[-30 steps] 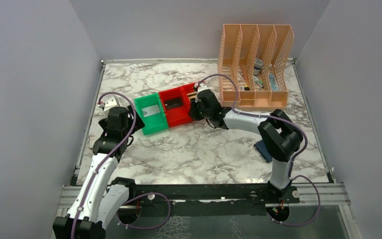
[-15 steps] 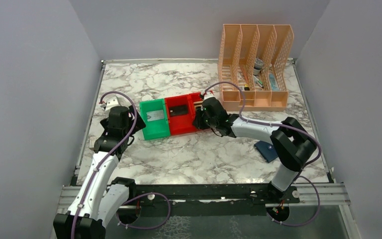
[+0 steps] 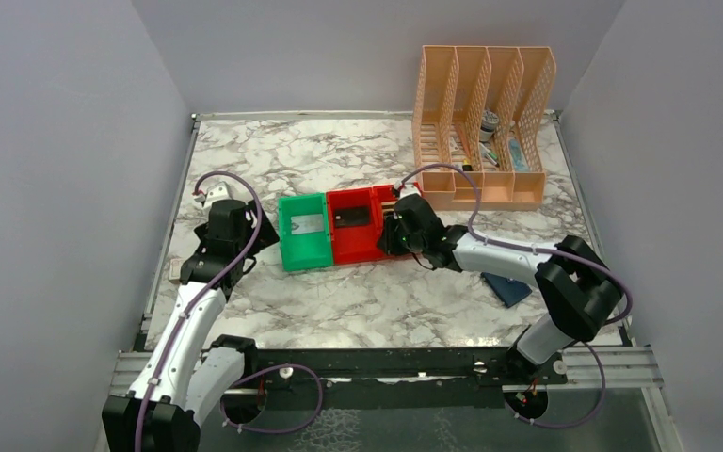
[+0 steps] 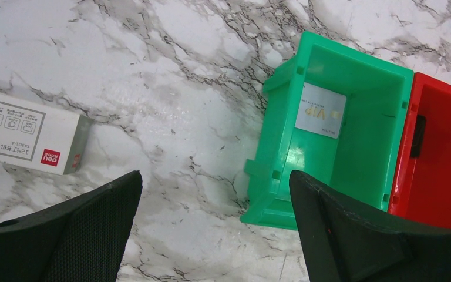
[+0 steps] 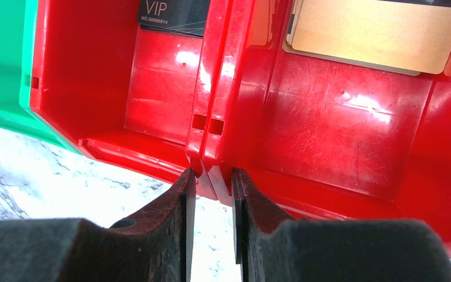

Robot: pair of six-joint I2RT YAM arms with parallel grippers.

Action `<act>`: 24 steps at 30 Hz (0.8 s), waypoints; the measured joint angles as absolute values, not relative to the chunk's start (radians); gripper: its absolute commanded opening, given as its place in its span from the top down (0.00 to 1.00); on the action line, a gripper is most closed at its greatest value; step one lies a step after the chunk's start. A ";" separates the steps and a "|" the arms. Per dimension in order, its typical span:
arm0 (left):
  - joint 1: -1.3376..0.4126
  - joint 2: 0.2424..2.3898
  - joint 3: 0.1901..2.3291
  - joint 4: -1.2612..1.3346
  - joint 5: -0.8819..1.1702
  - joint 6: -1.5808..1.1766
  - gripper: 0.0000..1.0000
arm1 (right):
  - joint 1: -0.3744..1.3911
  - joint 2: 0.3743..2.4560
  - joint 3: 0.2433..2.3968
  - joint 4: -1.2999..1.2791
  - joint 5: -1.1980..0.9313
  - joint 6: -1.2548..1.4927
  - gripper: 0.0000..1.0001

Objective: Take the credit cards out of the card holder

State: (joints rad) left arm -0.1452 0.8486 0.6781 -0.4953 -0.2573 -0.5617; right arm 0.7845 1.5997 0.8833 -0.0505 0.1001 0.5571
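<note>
Card holder [image 3: 510, 288], dark blue, lies flat on the bench [image 3: 386, 301] near its right edge, partly hidden under the right forearm and well apart from both claws.

The right arm reaches low across the bench from its base, elbow bent out to the right and forearm pointing left. Its claw [image 5: 211, 187] is closed to a narrow gap on the joined walls of two red bins [image 5: 211, 88], gripping them at their near lip. One red bin holds a black card [image 5: 173, 14], the other a gold card [image 5: 376, 29]. A green bin [image 3: 303, 231] touches the red pair on the left and holds a white card [image 4: 321, 110].

The left arm rises along the bench's left side with its wrist bent down. Its claw [image 4: 211, 235] is spread wide, holding nothing, above bare marble just beside the green bin. A white box [image 4: 26, 139] lies farther left.

The bench is white marble with grey veins. A peach file rack [image 3: 480, 122] stands at the back right. Plain grey walls enclose three sides.
</note>
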 measured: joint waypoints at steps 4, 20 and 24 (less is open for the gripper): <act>-0.145 0.855 0.678 -0.495 -0.243 -0.559 0.01 | 0.785 1.590 0.884 -0.069 0.094 0.528 0.65; -0.145 0.863 0.678 -0.495 -0.212 -0.548 0.01 | 0.612 1.233 0.859 -0.210 0.049 0.487 0.37; -0.145 0.855 0.678 -0.495 -0.204 -0.547 0.01 | 0.223 1.116 0.768 -0.274 0.012 0.539 0.37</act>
State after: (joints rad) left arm -0.1452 0.8555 0.6781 -0.4946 -0.2035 -0.5468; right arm 0.2230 1.1160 0.7685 -0.2741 0.0120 0.5388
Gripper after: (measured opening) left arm 0.992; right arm 0.631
